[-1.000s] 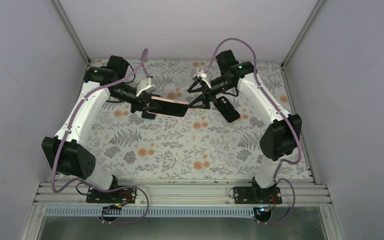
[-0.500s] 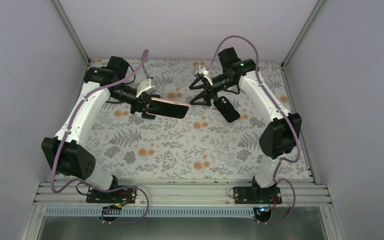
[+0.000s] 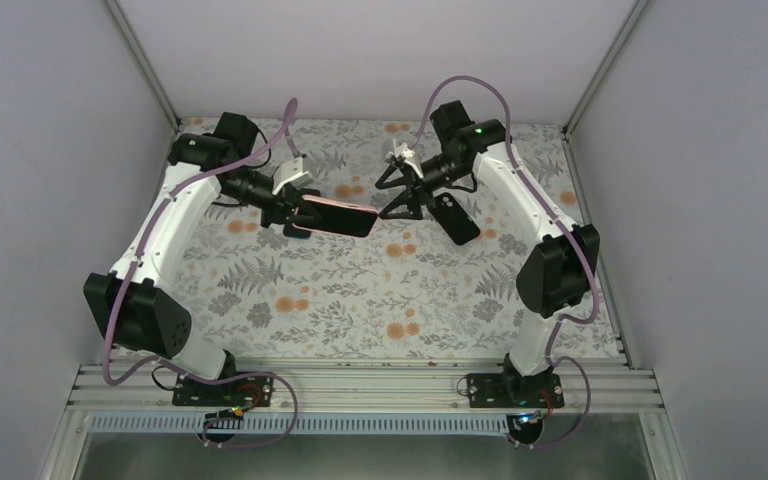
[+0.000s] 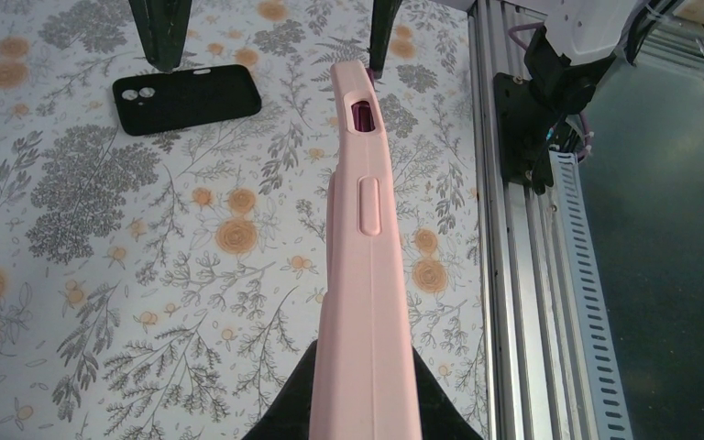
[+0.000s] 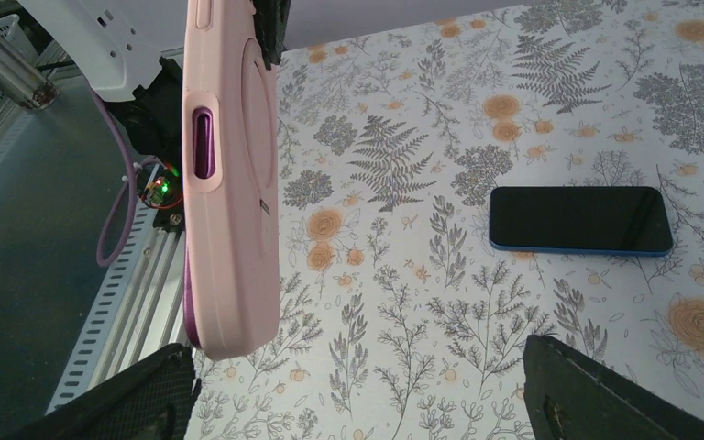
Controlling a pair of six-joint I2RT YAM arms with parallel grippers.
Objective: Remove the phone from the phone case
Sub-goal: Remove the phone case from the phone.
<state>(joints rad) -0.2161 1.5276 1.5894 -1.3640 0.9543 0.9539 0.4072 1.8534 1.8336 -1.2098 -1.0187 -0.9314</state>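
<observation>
A pink phone case (image 3: 338, 214) with a purple phone inside is held edge-up above the mat by my left gripper (image 3: 295, 212), which is shut on its near end. It runs up the middle of the left wrist view (image 4: 364, 275), black fingers (image 4: 291, 408) on both sides. My right gripper (image 3: 392, 198) is open, just off the case's free end. In the right wrist view the case (image 5: 234, 183) hangs at the left, its tip above the left finger (image 5: 101, 403), with the purple phone edge (image 5: 188, 316) showing.
An empty black case (image 3: 457, 217) lies on the floral mat under the right arm and also shows in the left wrist view (image 4: 186, 98). A dark phone with a blue rim (image 5: 580, 221) lies flat on the mat. The metal rail (image 3: 360, 385) runs along the near edge.
My right gripper, which was at the case's free end, drew back slightly, then returned. It stays open. The left gripper and pink case have barely moved.
</observation>
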